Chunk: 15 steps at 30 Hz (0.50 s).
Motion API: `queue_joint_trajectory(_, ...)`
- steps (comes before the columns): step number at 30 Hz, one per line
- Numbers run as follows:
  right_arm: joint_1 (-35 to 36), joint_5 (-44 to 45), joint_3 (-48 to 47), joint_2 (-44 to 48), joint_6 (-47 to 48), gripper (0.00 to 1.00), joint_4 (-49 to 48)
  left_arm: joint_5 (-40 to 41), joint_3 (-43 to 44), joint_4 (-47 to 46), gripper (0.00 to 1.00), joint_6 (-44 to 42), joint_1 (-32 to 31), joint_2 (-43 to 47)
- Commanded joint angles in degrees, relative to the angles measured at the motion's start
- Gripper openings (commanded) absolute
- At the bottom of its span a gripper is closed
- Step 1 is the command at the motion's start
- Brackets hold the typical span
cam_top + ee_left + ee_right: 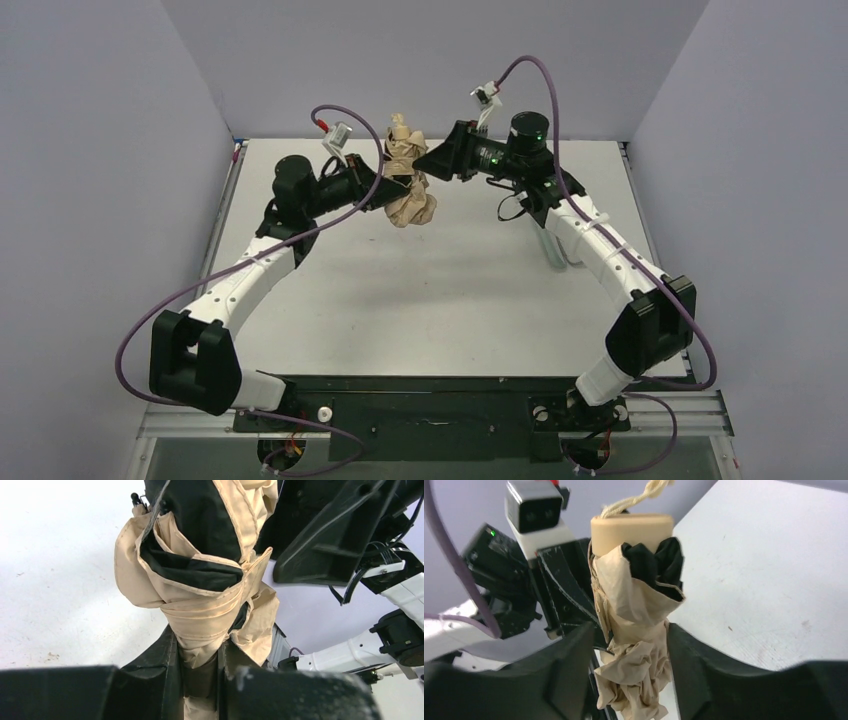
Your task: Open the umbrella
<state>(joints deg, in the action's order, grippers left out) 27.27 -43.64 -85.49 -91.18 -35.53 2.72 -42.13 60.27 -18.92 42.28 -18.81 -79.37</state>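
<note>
A: Left hand first: how does it stand?
B: Pressed together, pinching the umbrella's bunched tan cloth low on the bundle, from nine o'clock.
A: And the right hand?
B: Spread, one finger on each side of the cloth just under the handle, from three o'clock. Whether either touches, I can't tell.
A: Where's the umbrella?
B: Held above the worktop, toward twelve o'clock, handle uppermost.
A: How will it handle?
B: Light, I'd judge. The cloth is soft and slippery and would likely slide over the ribs, so take the hard handle instead.
</note>
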Motion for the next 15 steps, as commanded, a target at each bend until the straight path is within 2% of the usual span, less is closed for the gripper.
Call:
queue_joint_trajectory(1, -3.46, -2.65, -2.74, 3.13, -8.46, 0.6, -11.79, -1.23, 0.7, -8.72, 0.0, 4.9, 1.98, 0.5)
queue_joint_trajectory(3, -3.94, -3.26, -1.77, 3.73, -7.72, 0.7, -10.61, -0.68, 0.69, -13.03, 0.0, 9.71, 3.14, -0.12)
queue_joint_trajectory(6, -3.39, -3.74, 1.83, 5.28, -5.7, 0.77, -9.5, 0.34, 1.5, -17.69, 0.0, 13.91, 3.88, -0.74)
queue_joint_trajectory(10, -0.48, -3.22, 3.13, 5.85, 1.71, 0.8, -3.4, 0.48, 2.95, -20.19, 0.0, 17.6, 3.51, -1.6)
queue_joint_trajectory(15, 2.47, -2.36, 1.61, 4.39, 6.21, 0.8, -0.38, -0.38, 4.81, -20.19, 0.0, 17.88, 2.28, -1.62)
